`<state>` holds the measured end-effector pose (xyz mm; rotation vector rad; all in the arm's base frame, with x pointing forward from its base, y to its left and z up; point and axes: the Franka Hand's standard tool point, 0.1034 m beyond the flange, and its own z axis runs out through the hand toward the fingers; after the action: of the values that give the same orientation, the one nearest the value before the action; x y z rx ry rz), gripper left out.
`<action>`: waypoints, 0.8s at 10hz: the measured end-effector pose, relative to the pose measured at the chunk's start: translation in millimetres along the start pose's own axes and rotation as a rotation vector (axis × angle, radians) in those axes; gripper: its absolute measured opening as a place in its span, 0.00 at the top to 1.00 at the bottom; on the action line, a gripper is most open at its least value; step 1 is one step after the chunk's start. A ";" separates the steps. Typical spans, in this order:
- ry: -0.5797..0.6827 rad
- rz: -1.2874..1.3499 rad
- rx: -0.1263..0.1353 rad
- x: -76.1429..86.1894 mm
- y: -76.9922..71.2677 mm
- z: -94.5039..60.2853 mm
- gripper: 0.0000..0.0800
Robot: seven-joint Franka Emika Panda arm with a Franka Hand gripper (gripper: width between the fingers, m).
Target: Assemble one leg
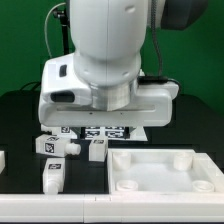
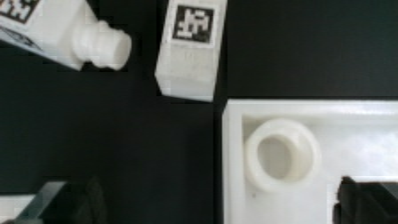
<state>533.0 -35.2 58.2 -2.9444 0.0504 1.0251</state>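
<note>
My gripper (image 2: 217, 208) is open and empty, with its dark fingertips (image 2: 63, 205) at the two lower corners of the wrist view. Between them lies the corner of the white tabletop (image 2: 338, 115) with a round screw socket (image 2: 285, 155). Two white legs with marker tags lie on the black table just beyond it, one with a round end (image 2: 75, 35) and one square-sided (image 2: 191, 52). In the exterior view the tabletop (image 1: 125, 175) lies at the front right, and the fingertips show below the arm's body.
In the exterior view several white legs lie on the black table: two (image 1: 47, 146) (image 1: 73, 145) left of centre, one (image 1: 97, 148) near the tabletop, one (image 1: 52, 176) at the front. The marker board (image 1: 112, 130) lies under the arm. A white piece (image 1: 3, 160) shows at the left edge.
</note>
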 end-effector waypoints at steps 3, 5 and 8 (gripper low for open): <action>-0.238 0.062 0.040 -25.1 -2.0 38.5 0.19; -0.269 0.058 0.036 -20.2 -2.0 37.7 0.19; -0.266 0.060 0.038 -21.4 -1.7 44.6 0.19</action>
<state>488.6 -31.5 36.6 -2.7612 0.1519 1.3965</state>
